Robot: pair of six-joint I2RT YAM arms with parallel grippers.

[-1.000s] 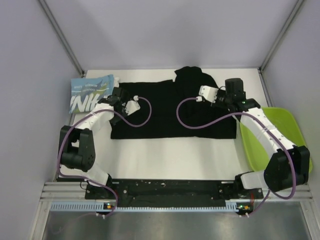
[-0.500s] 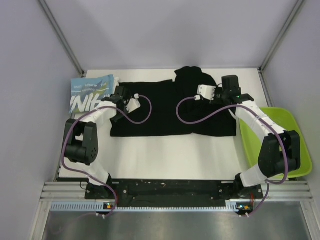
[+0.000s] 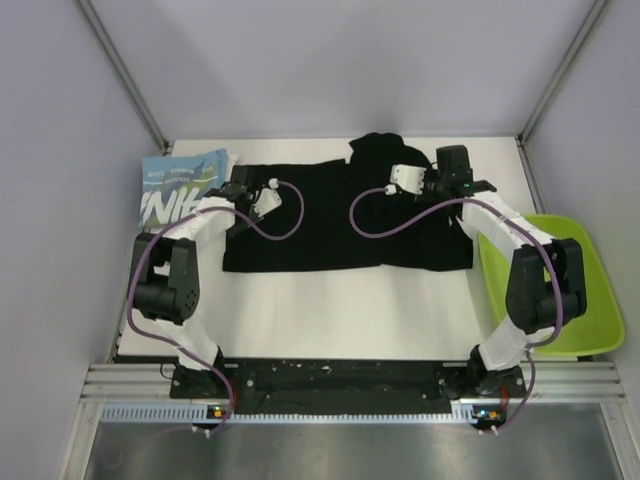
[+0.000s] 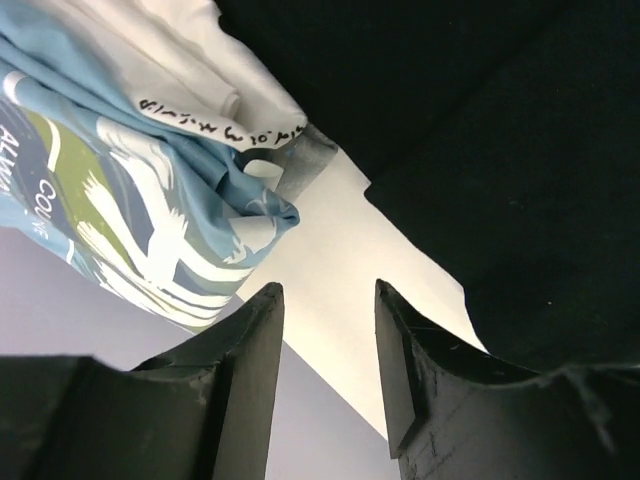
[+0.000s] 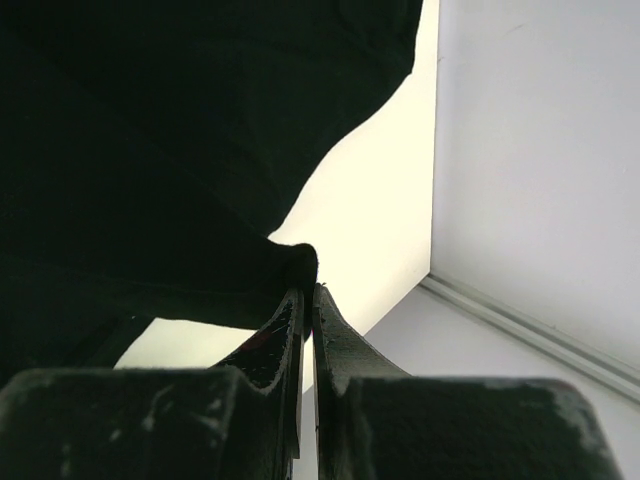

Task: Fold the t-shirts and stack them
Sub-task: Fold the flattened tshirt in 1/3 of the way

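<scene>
The plain black cloth t-shirt (image 3: pixel 330 230) lies spread on the white tabletop (image 3: pixel 330 310), with the folded light blue lettered t-shirt (image 3: pixel 172 188) just beside its left edge. The left claw (image 4: pixel 328 292) gapes released between them. The right claw (image 5: pixel 306 290) is clenched on the black cloth's far right edge.

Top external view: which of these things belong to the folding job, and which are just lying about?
Job: black t-shirt, spread mid-table; light blue t-shirt, at the far left.
Lying about: lime-green tray, at the right edge.
</scene>
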